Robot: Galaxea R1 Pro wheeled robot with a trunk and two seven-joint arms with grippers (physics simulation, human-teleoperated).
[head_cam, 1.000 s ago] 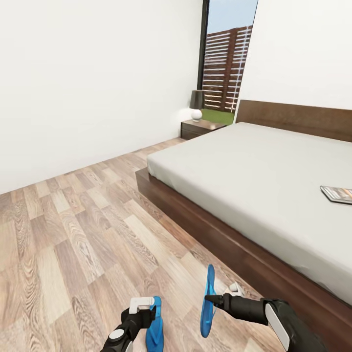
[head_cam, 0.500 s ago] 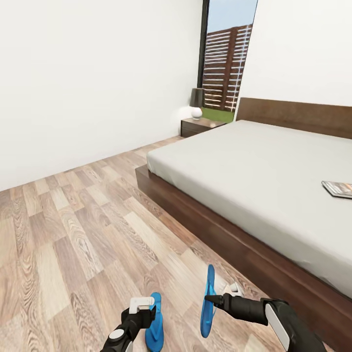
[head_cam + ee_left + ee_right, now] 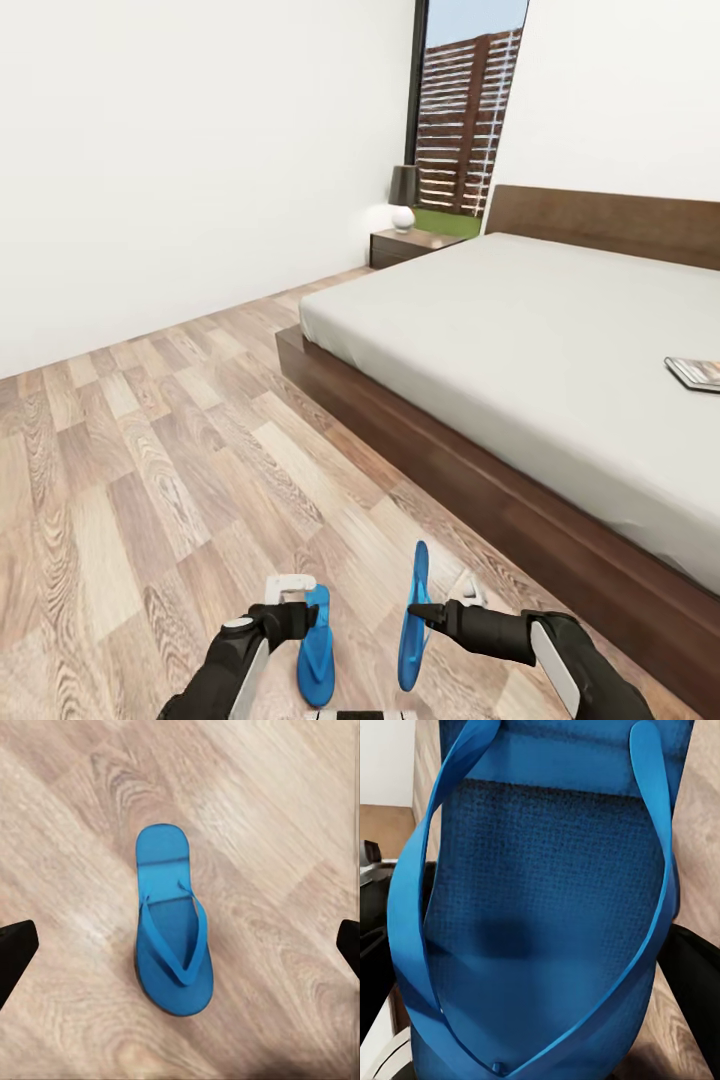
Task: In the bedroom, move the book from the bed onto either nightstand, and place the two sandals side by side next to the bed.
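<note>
Nearest, the left end effector (image 3: 292, 600) hangs with its fingers spread wide above one blue sandal (image 3: 317, 645), which lies flat, strap up, on the wood-plank floor (image 3: 150, 450). Just beside it, the right end effector (image 3: 425, 612) is clamped on the second sandal (image 3: 412, 615), held on edge off the floor. Beyond them stands the bed (image 3: 520, 340), the book (image 3: 697, 373) lying on its mattress. Farthest, by the headboard, the nightstand (image 3: 405, 246) carries a lamp (image 3: 403, 200).
</note>
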